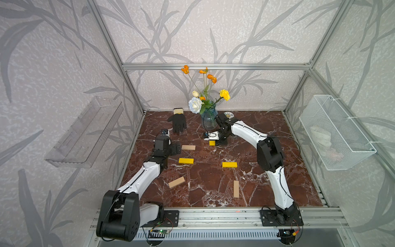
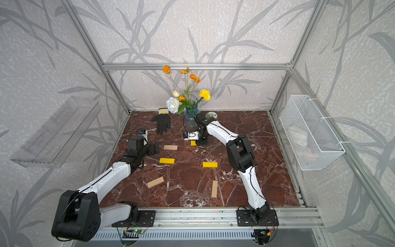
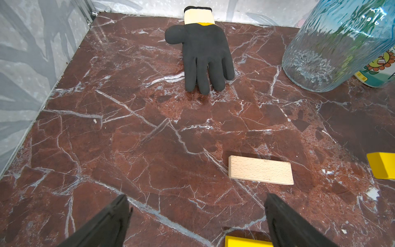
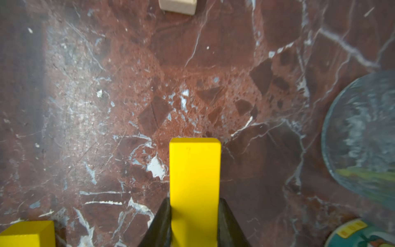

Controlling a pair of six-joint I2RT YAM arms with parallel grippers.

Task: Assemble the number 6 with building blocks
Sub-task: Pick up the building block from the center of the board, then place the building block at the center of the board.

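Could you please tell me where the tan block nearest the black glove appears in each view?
In a top view: the tan block lies left of centre, below the black glove.
In a top view: same spot, below the glove.
Left wrist: lower right of the picture's middle.
Right wrist: only its end shows, at the upper edge.
Shared landmark: the glass vase.

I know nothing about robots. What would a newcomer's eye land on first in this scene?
First, the glass vase of bright flowers at the back middle of the red marble table, with a black glove lying flat beside it. Next, the right end effector, shut on a yellow block just in front of the vase. Five loose blocks, yellow and tan, lie scattered apart nearer the front.
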